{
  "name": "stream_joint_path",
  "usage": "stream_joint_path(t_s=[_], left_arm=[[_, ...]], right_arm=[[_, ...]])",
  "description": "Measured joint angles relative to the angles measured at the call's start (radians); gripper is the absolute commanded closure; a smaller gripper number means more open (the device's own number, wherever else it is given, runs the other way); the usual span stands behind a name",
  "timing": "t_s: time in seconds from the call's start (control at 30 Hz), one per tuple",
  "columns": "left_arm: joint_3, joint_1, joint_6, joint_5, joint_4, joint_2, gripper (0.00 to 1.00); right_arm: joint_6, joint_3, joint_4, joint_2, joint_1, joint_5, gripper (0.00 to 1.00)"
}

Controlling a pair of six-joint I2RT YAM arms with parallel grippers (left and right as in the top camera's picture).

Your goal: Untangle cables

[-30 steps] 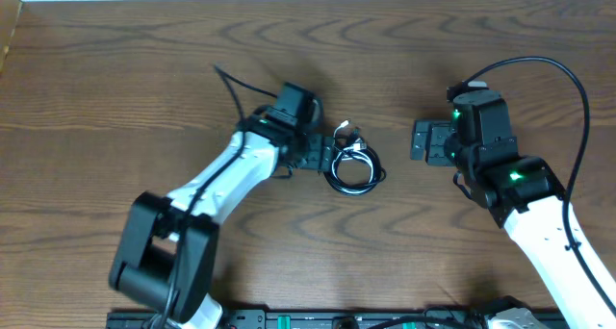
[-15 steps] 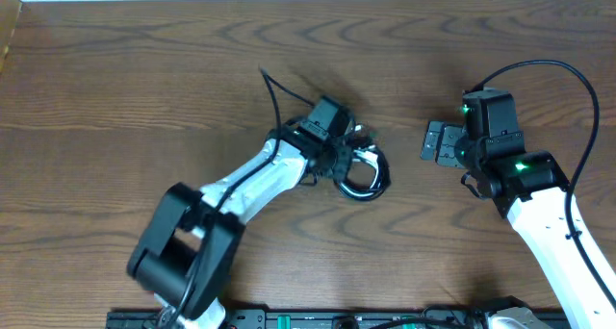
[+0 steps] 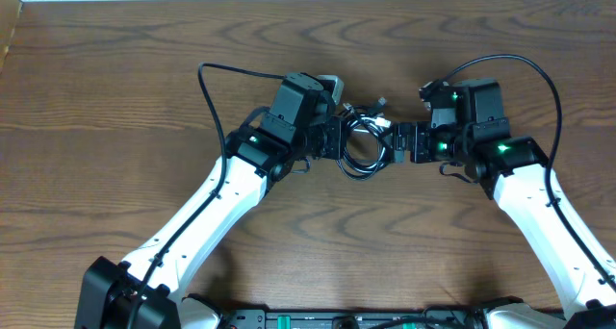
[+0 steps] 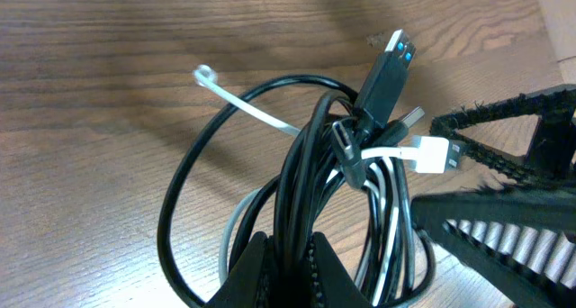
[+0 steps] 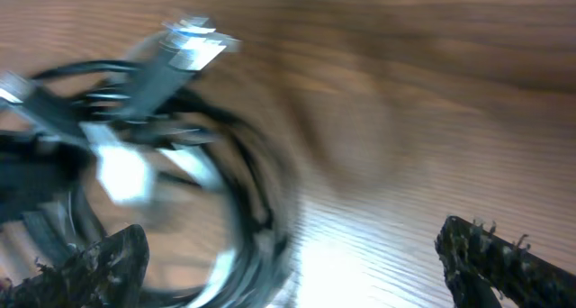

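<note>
Overhead, I've got the brown wood-grain tabletop (image 3: 115, 60). Its far edge runs along the top of the view under a pale strip, and its left edge just shows in the upper corner. Broad open wood lies left of the left arm, right of the right arm, and between the two arms on the near side. Behind the work there's a narrower band of wood before the far edge. The tight spot is the middle, where both arms meet nose to nose.

There sits the tangled bundle of thin black cables and one thin white cable (image 3: 364, 146), right between the left pincer (image 3: 334, 141) and the right pincer (image 3: 397, 143). It hangs clear above the wood.

In the left wrist view, the left pincer (image 4: 290, 258) is pressed together on several black strands at the bottom of the coil, and the loops fan up from the grip. A black USB plug with a blue tongue (image 4: 389, 63) sticks up at the top, with a white flat plug (image 4: 430, 155) just below it. That white plug lies between the right pincer's two fingers (image 4: 486, 218), which are spread.

The right wrist view is blurred, but the right pincer (image 5: 290, 240) is spread wide. The coil's edge sits inside the gap, nearer the left-hand finger. I can't confirm any contact.
</note>
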Motion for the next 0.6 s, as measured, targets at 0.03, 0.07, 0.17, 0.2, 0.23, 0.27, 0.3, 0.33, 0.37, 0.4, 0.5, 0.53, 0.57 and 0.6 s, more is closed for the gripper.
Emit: stream_joint_path(t_s=[0.03,0.07,0.17,0.2,0.23,0.27,0.3,0.33,0.37,0.4,0.5,0.53,0.57,0.6], left_arm=[[0.0,-0.001,-0.012,0.004,0.011,0.0,0.93],[0.0,-0.002,-0.024,0.008,0.021,0.0,0.93],[0.0,0.002,-0.074,0.027,0.096,0.0,0.93],[0.0,0.006,-0.087,0.036,0.114,0.0,0.93],[0.0,0.014,-0.108,0.055,0.14,0.0,0.93],[0.0,0.027,-0.134,0.085,0.168,0.0,0.93],[0.0,0.034,-0.149,0.109,0.182,0.0,0.93],[0.0,0.042,-0.16,0.145,0.198,0.0,0.92],[0.0,0.047,-0.17,0.167,0.204,0.0,0.92],[0.0,0.05,-0.182,0.2,0.205,0.0,0.93],[0.0,0.05,-0.2,0.282,0.205,0.0,0.92],[0.0,0.05,-0.206,0.307,0.204,0.0,0.92],[0.0,0.05,-0.21,0.318,0.205,0.0,0.92],[0.0,0.05,-0.214,0.335,0.207,0.0,0.92]], right_arm=[[0.006,0.0,0.005,0.0,0.0,-0.037,0.01],[0.015,0.0,0.007,0.0,0.0,-0.058,0.01],[0.059,0.0,0.009,0.0,0.0,-0.095,0.02],[0.074,0.0,0.009,0.0,0.0,-0.095,0.02],[0.09,0.0,0.009,0.0,0.0,-0.092,0.02],[0.1,0.0,0.01,0.0,0.0,-0.088,0.02],[0.105,0.0,0.01,0.0,0.0,-0.084,0.03],[0.111,0.0,0.011,0.0,0.0,-0.065,0.04],[0.113,0.0,0.012,0.0,0.0,-0.054,0.06],[0.116,0.0,0.023,0.0,0.0,-0.041,0.14],[0.124,0.0,0.072,0.0,0.0,-0.024,0.41],[0.13,0.0,0.081,0.0,0.0,-0.02,0.5],[0.136,0.0,0.086,0.0,0.001,-0.016,0.61],[0.149,0.0,0.089,0.0,0.003,-0.007,0.73]])
